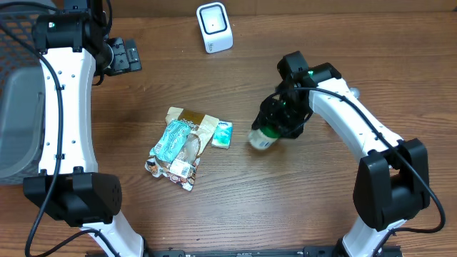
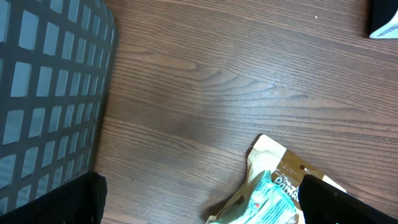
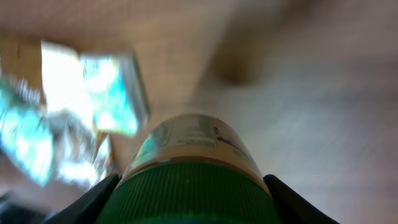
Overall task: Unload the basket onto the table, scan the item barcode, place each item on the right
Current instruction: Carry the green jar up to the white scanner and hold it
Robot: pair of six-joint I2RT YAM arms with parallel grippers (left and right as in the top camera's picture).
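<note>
My right gripper (image 1: 277, 123) is shut on a small jar (image 1: 262, 138) with a green ribbed lid (image 3: 193, 193) and a pale label; it hangs tilted above the table right of centre. In the right wrist view the jar (image 3: 189, 140) fills the space between both fingers. The white barcode scanner (image 1: 214, 27) stands at the back centre. My left gripper (image 2: 199, 205) is open high at the back left, with nothing between its fingers.
A pile of snack packets (image 1: 178, 146) and a small teal-and-white box (image 1: 222, 133) lie at mid-table. The packets (image 2: 273, 193) also show in the left wrist view. A grey mesh basket (image 1: 18, 114) stands at the left edge.
</note>
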